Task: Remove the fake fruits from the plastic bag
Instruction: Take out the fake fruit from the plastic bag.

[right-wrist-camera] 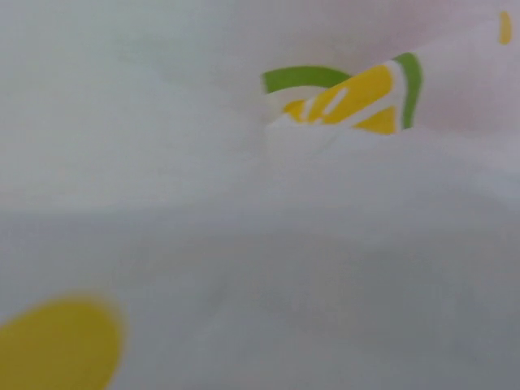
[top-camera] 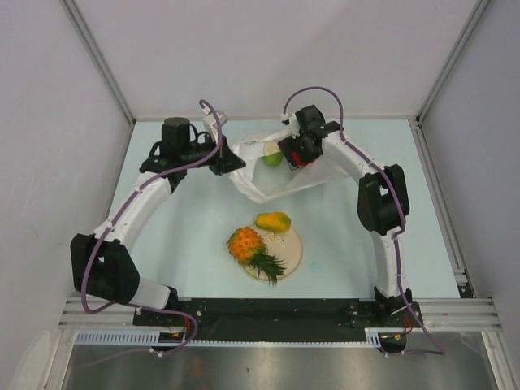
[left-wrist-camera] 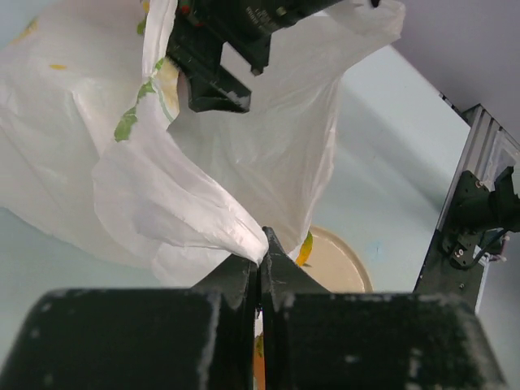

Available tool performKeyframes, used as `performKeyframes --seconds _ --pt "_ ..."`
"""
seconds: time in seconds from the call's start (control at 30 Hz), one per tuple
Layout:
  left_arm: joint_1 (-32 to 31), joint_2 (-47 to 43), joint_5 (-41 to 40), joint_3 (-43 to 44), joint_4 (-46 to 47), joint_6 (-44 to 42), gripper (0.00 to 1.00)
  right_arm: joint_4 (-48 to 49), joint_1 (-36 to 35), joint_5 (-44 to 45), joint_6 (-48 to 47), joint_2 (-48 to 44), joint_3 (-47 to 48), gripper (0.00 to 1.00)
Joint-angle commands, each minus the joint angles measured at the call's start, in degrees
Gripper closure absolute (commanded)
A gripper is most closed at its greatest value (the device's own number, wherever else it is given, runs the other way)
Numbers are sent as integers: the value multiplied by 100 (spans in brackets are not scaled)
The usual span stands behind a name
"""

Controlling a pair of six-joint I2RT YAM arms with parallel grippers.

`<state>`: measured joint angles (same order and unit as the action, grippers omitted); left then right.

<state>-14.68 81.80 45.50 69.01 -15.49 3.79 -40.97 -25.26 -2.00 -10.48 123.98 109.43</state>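
— How far along?

— Roughly halfway, at a guess. Already out: pineapple [top-camera: 246, 242] and mango [top-camera: 273, 221], both lying on the round plate [top-camera: 294, 258] near the middle of the bench [top-camera: 187, 236].

— Left to do?

— At least the round green piece [top-camera: 272, 158], showing at the mouth of the plastic bag [top-camera: 268, 183] toward the far side of the bench. Possibly more in there; too much crumpled film to say.

— Hands?

— Left hand [left-wrist-camera: 260, 258] closed tight on a fold of the bag's edge, holding it raised. Right hand [top-camera: 296, 154] pushed into the bag's mouth, just beside the green piece. Spread wide, but impossible to tell whether around anything. Nothing before its camera except white film and a lemon-slice print [right-wrist-camera: 349, 93].

— In the way?

— Mostly the bag itself. Thin, crinkly, draped over the right hand, and likely to get pinched along with the fruit. Also hides the fingers, so any grasp in there probably goes half blind. Beyond that, plate already carrying two fruits, pineapple leaves sprawling over its near rim. Little bare room left there for another piece. Both arms close together over the bag, too, so worth minding a bump on the way out.
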Motion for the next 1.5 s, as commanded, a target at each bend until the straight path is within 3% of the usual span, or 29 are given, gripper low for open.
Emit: performKeyframes --seconds 0.0,0.17,0.33,0.47,0.9,1.0,1.17,1.33,1.47 --pt "-35 64 293 437 186 -203 100 397 -14 614 -172 328 447 0" --pt "-35 152 364 543 134 -291 100 678 -6 18 -1383 285 545 0" --pt "-35 248 399 604 125 -327 100 1309 -32 -336 -3666 30 -105 0" --pt "-44 301 425 675 160 -309 100 1609 -23 -371 -4944 29 -474 0" --pt "-35 266 416 631 98 -370 100 1726 188 -266 -6931 1083 61 0" --pt "-27 258 399 648 107 -370 100 1461 214 -178 -7021 1277 316 6" --pt "-26 275 381 648 177 -336 100 1531 170 -608 -6556 463 -42 32" --pt "-26 345 364 666 379 -169 100 750 117 -1520 -5460 -672 -334 36" --pt "-26 415 346 727 502 -72 100 -470 91 -2058 -4588 -1270 -343 37"
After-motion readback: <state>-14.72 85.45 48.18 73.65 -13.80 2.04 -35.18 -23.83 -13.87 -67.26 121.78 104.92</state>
